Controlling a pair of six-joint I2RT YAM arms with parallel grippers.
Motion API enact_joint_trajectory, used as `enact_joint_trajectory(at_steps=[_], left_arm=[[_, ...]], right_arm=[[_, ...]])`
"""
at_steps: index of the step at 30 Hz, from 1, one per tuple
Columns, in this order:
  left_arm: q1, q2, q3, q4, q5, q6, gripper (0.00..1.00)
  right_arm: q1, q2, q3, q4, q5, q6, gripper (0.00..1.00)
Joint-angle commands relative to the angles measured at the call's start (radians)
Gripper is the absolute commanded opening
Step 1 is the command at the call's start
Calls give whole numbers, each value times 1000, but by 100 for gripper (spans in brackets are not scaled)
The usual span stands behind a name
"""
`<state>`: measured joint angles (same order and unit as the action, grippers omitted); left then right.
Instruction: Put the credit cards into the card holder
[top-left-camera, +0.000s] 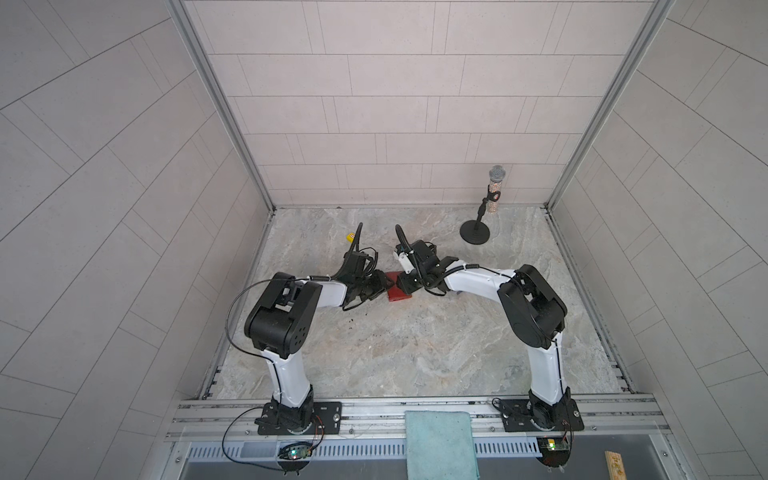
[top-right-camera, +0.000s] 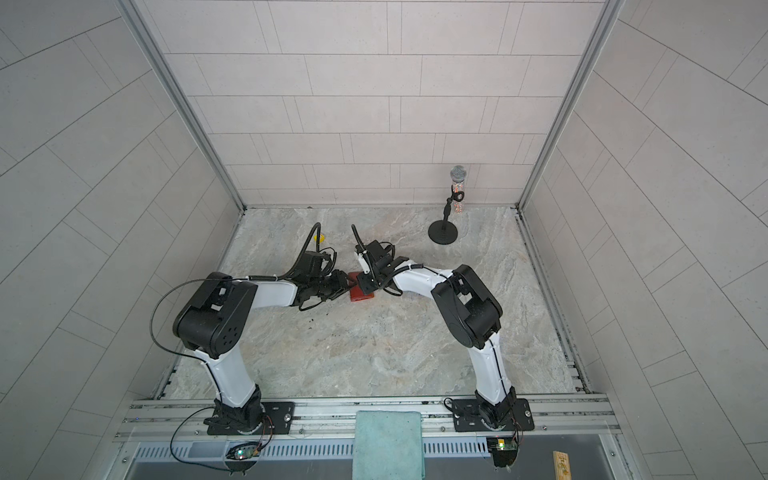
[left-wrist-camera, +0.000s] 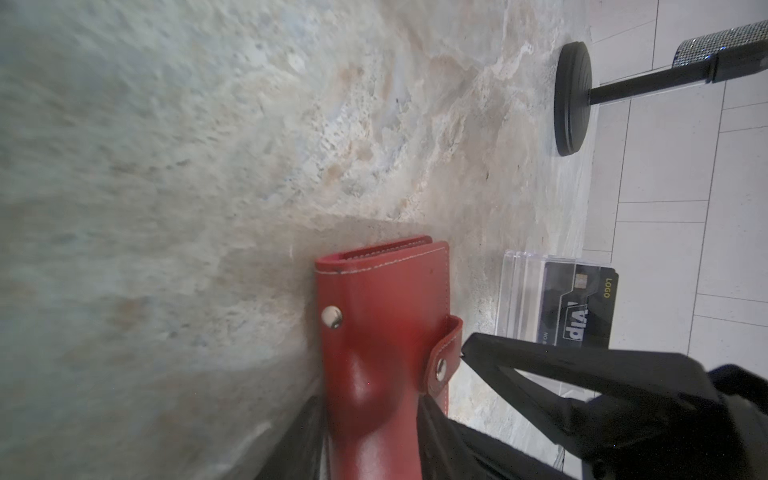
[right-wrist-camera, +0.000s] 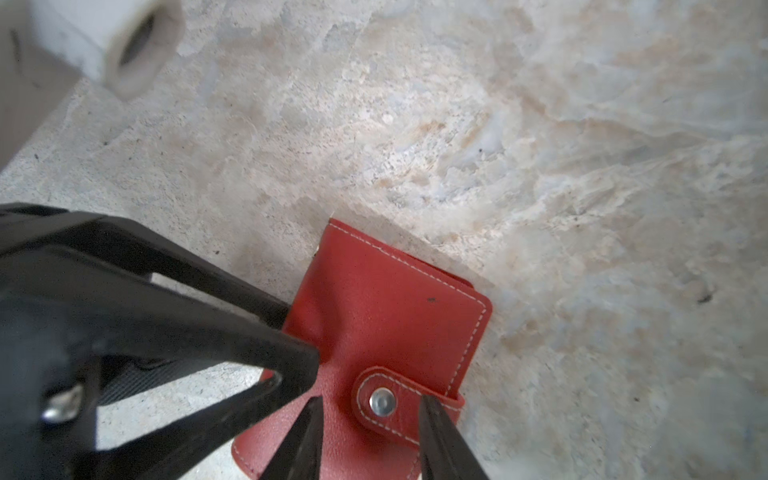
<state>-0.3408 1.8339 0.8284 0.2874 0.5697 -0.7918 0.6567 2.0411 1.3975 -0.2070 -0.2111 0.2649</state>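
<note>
Card holder (top-left-camera: 399, 293) lies closed on worktop (top-left-camera: 415, 353). Left gripper (left-wrist-camera: 370, 415) fingers grasp its end. Right gripper (right-wrist-camera: 370, 403) fingers straddle its snap tab (right-wrist-camera: 395, 422), grip undeterminable. VIP credit card (left-wrist-camera: 582, 307) stands near it in clear stand (left-wrist-camera: 519, 291).

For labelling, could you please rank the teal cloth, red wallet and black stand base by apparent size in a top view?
1. Teal cloth
2. Round black stand base and red leather-look wallet: alike; wallet partly hidden.
</note>
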Motion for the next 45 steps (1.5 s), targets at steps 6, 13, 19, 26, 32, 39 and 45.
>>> enact_joint_trajectory(at_steps=[6, 13, 19, 26, 32, 39, 45], left_arm=[[-12, 22, 12, 14, 35, -6, 28], [-20, 19, 15, -5, 70, 20, 13], [-22, 10, 10, -40, 68, 41, 10], [-23, -21, 12, -120, 28, 94, 9], [-22, -56, 24, -228, -22, 165, 9], [-21, -80, 24, -305, -76, 215, 9], [-22, -90, 14, -328, -108, 231, 9]], right_arm=[[15, 58, 29, -47, 64, -16, 40], [35, 80, 37, -122, 166, -26, 38], [46, 80, 23, -133, 241, -12, 25], [57, 28, 1, -138, 284, 0, 2], [55, -59, -36, -134, 225, 36, 0], [50, -122, -78, -114, 197, 73, 0], [37, -159, -120, -97, 202, 103, 0]])
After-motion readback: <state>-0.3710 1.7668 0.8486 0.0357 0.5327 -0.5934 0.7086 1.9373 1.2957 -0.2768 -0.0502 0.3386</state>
